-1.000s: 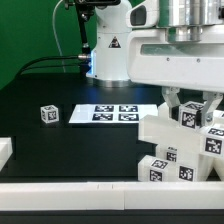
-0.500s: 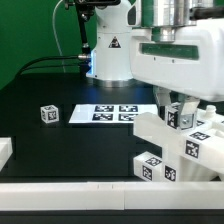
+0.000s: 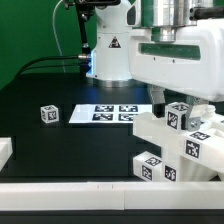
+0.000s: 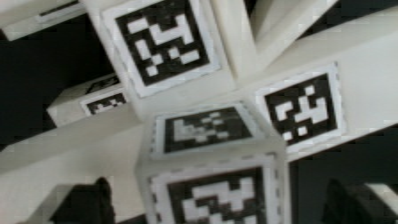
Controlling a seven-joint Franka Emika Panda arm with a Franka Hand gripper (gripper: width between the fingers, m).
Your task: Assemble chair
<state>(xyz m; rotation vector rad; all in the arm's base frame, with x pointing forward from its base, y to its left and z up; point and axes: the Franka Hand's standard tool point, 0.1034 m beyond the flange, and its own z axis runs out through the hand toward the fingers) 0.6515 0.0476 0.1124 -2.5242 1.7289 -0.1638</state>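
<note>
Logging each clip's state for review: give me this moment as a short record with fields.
stage: chair not finished
chair parts: tagged, heaped at the exterior view's right
gripper: right above the heap; open
tagged cube: alone, apart from the heap, on the exterior view's left of the marker board
edge block: at the exterior view's left edge

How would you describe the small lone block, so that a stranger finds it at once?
On the black table, find the marker board, a flat white card with tags. Just off its edge at the exterior view's left stands a small white block with square tags. Unlike the other chair parts, heaped at the exterior view's right, it stands alone.
</note>
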